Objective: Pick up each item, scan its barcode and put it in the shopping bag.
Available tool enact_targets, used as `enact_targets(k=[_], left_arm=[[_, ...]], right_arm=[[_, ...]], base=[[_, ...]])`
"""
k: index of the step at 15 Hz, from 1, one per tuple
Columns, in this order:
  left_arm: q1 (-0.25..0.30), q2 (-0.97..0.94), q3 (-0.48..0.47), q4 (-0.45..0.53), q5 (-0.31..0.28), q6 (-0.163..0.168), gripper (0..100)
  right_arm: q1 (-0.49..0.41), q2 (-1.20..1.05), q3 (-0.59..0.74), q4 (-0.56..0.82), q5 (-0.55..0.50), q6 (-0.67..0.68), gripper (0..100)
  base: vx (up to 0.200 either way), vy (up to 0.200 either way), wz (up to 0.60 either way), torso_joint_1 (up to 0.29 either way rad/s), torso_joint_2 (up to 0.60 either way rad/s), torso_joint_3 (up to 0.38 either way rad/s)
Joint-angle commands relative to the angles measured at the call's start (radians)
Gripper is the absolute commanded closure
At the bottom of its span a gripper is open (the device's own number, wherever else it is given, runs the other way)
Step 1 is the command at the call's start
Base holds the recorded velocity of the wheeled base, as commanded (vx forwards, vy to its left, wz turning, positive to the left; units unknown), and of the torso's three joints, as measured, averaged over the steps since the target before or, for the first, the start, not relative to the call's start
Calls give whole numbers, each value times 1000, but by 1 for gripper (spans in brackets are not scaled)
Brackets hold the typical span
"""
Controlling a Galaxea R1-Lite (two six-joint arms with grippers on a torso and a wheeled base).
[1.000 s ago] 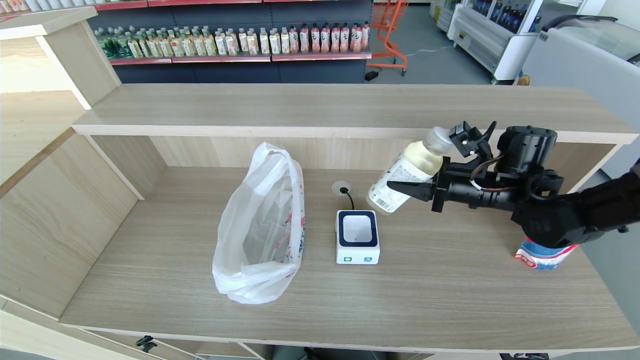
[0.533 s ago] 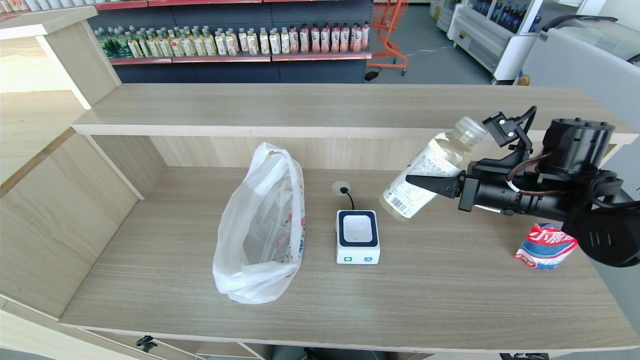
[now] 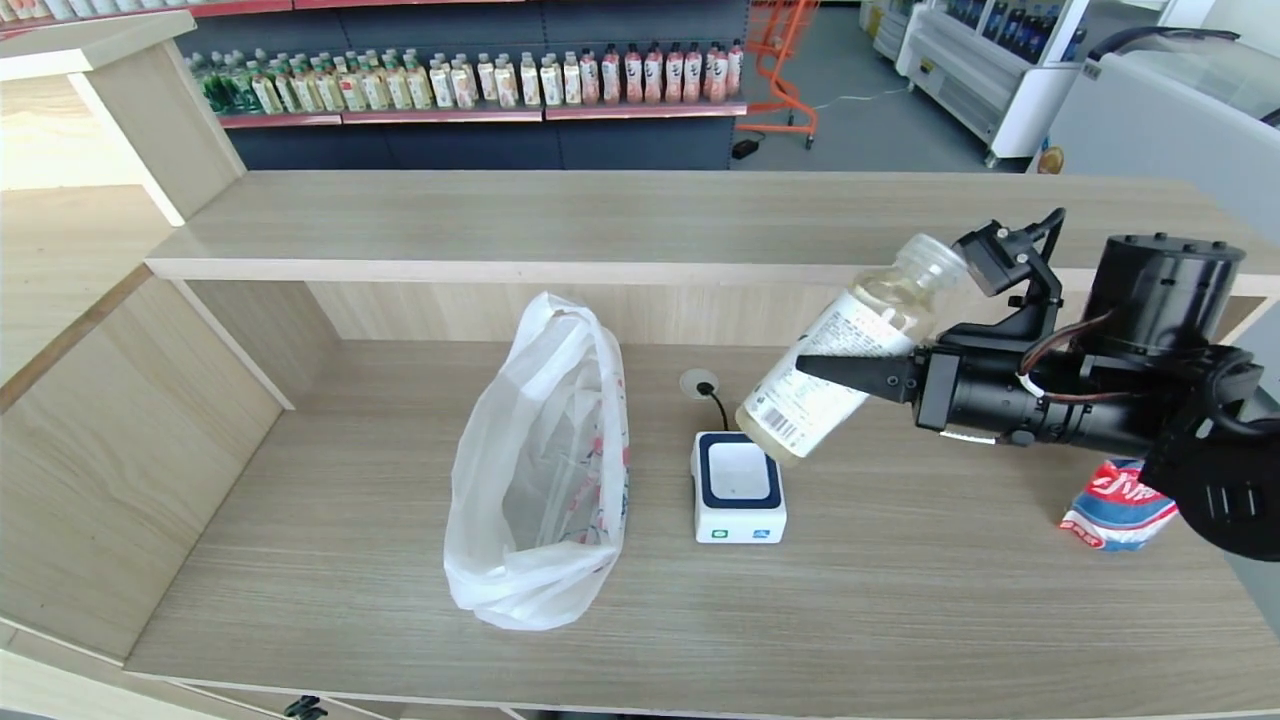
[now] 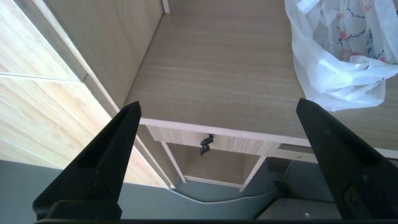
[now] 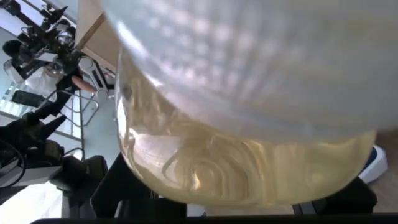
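My right gripper (image 3: 850,365) is shut on a clear bottle (image 3: 845,360) of pale yellow drink with a white label. It holds the bottle tilted in the air, its barcode end low and just above the far right corner of the white and blue scanner (image 3: 739,486). Up close, the bottle (image 5: 249,106) covers most of the right wrist view. An open white plastic shopping bag (image 3: 545,470) lies left of the scanner. My left gripper (image 4: 227,162) hangs open beyond the counter's front left edge, with a corner of the bag (image 4: 345,56) in sight.
A red, white and blue snack packet (image 3: 1115,505) lies at the counter's right end, under my right arm. The scanner's black cable (image 3: 712,405) runs to a hole in the wooden counter (image 3: 850,610). A raised shelf (image 3: 640,215) borders the back.
The right arm swung out to the right with the bottle, then brought its barcode end back left and down over the scanner. The head camera shifted slightly.
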Motion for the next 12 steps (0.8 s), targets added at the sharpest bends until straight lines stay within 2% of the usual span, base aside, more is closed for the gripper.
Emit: enact_targets(k=[1,2,6,7,12], left_arm=[[2,0,0,0,0,0,0],[2,0,0,0,0,2,0],[2,0,0,0,0,2,0],[2,0,0,0,0,2,0],[2,0,0,0,0,2,0]], right_arm=[[21,-2,-10,-7,2,5,100],[50,-3,1,-7,2,7,100],[72,29,-2,45,-12,7,100],[73,43,1,64,-52,7,100],[112,175,-87,100,-85,-1,100]], base=[[0,200,0,7,2,2],[0,200,0,-17,-2,7],[0,0,0,0,0,0],[0,0,0,0,0,0],[0,0,0,0,0,0]])
